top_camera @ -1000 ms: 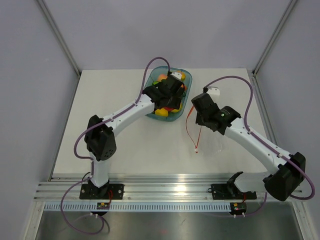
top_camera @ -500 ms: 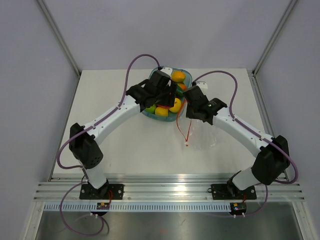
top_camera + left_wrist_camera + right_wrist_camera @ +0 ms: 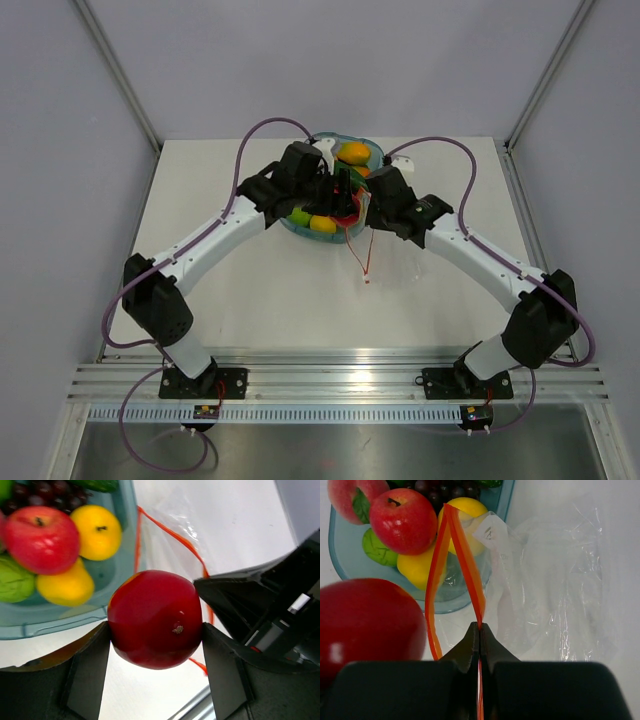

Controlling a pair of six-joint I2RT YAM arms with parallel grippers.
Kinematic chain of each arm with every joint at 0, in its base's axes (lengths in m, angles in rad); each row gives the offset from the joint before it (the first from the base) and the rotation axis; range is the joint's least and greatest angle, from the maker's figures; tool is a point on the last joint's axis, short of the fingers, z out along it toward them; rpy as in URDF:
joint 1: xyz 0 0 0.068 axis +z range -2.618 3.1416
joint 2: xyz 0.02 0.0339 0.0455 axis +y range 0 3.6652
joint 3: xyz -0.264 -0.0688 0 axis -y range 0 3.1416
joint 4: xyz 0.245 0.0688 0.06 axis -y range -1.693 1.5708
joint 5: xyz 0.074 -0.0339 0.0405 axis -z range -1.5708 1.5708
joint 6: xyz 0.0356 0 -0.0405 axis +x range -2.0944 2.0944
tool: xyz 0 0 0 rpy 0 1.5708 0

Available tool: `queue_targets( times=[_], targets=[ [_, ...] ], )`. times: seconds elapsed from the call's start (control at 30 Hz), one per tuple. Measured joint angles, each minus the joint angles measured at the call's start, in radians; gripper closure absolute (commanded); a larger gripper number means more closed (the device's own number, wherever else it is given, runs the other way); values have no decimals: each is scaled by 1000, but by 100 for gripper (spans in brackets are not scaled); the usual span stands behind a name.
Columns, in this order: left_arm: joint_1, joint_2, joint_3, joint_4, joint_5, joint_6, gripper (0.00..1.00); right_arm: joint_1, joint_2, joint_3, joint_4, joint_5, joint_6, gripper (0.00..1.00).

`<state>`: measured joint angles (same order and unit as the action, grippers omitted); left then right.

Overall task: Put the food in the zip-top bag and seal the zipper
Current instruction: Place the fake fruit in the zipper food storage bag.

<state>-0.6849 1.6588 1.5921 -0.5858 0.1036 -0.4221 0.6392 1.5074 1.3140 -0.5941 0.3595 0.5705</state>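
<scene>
A dark red apple [image 3: 155, 617] is being clamped between the two fingers of the left gripper [image 3: 156, 647], which are being spread wide by the fruit. The right gripper [image 3: 479, 630] is being pressed shut on the zipper [image 3: 468, 575], with one red-orange band pinched partway along. The two bands are being parted into a narrow loop at the mouth of the zip-top bag [image 3: 555, 580]. The apple is being held just left of that loop, near the right gripper's tips and by the near right rim of the blue tray [image 3: 342, 550]. The clear body of the bag is being borne by the table [image 3: 250, 280] to the right of the tray. A second apple [image 3: 402, 520], a lemon [image 3: 412, 570], a lime [image 3: 377, 550] and a peach [image 3: 350, 492] are being carried in the tray.
</scene>
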Motion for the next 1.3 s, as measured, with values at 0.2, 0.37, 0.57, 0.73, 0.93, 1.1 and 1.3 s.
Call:
queue_targets(
  times=[0.2, 0.37, 0.57, 0.73, 0.93, 1.1, 1.3],
  targets=[
    [5, -2, -70, 81, 132, -61, 48, 0, -20, -13, 29, -16, 21, 100],
    [10, -2, -122, 132, 187, -102, 49, -5, -43, -27, 30, -29, 29, 100],
    [12, 2, -144, 162, 203, -134, 49, -8, -84, -37, 31, -44, 41, 100],
    [12, 31, -146, 194, 206, -161, 50, -10, -124, -43, 42, -80, 58, 100],
    [5, 64, -146, 207, 204, -176, 14, -10, -146, -55, 52, -119, 76, 100],
    [-12, 78, -138, 169, 201, -161, 1, -22, -146, -61, 50, -116, 86, 100],
    [-42, 31, -156, 145, 207, -125, 20, -85, -161, -138, 50, -126, 106, 100]
  ],
)
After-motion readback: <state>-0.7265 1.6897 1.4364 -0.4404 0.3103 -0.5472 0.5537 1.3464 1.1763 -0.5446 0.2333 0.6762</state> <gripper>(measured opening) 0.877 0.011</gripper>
